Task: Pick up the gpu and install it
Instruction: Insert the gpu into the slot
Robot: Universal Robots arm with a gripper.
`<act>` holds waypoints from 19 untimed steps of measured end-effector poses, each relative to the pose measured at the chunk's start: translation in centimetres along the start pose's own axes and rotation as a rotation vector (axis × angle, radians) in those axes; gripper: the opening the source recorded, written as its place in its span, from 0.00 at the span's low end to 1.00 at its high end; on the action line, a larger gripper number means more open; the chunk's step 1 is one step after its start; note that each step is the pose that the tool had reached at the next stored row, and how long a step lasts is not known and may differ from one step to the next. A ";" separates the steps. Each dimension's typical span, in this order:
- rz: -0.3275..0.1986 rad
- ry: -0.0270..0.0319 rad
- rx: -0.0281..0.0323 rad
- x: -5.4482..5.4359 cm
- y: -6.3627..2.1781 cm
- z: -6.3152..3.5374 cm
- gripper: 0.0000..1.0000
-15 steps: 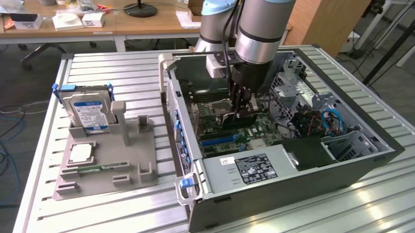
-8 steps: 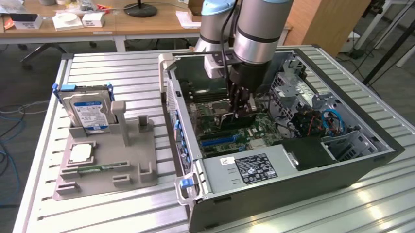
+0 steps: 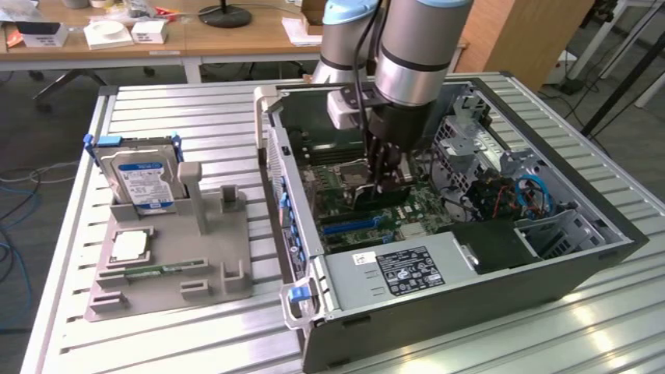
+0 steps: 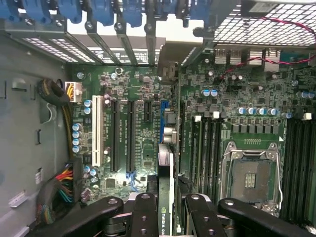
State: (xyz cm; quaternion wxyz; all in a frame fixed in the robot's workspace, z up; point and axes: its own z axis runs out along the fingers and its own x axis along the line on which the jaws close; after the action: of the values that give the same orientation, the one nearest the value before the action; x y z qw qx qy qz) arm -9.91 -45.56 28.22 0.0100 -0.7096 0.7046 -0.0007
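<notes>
The gpu (image 4: 166, 168) is a thin black card seen edge-on, with a green logo near my fingers and its silvery end toward the case's rear slot openings. My gripper (image 4: 165, 210) is shut on it, one black finger (image 4: 144, 212) on each side. The card lines up with the blue slot (image 4: 163, 111) on the motherboard. In the exterior view the gripper (image 3: 387, 178) reaches down inside the open computer case (image 3: 582, 234), and the gpu (image 3: 382, 201) stands upright just above the board. I cannot tell whether it touches the slot.
Black expansion slots (image 4: 121, 133) and a white one (image 4: 97, 131) lie beside the card, with memory slots and the CPU socket (image 4: 252, 175) on the other side. Outside the case, a grey holder (image 3: 213, 273) carries the blue-labelled hard drive (image 3: 143, 181), a processor chip (image 3: 127, 245) and a green memory stick (image 3: 167, 269).
</notes>
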 end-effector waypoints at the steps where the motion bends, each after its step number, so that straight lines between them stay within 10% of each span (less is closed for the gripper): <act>1: 0.000 0.0000 -0.0001 0.0 0.01 0.00 0.27; 19: 0.000 0.0000 0.0000 0.2 0.76 -0.01 0.27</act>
State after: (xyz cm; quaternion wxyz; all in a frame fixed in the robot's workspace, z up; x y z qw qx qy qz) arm -10.66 -45.79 28.22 0.0100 -0.7095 0.7046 -0.0007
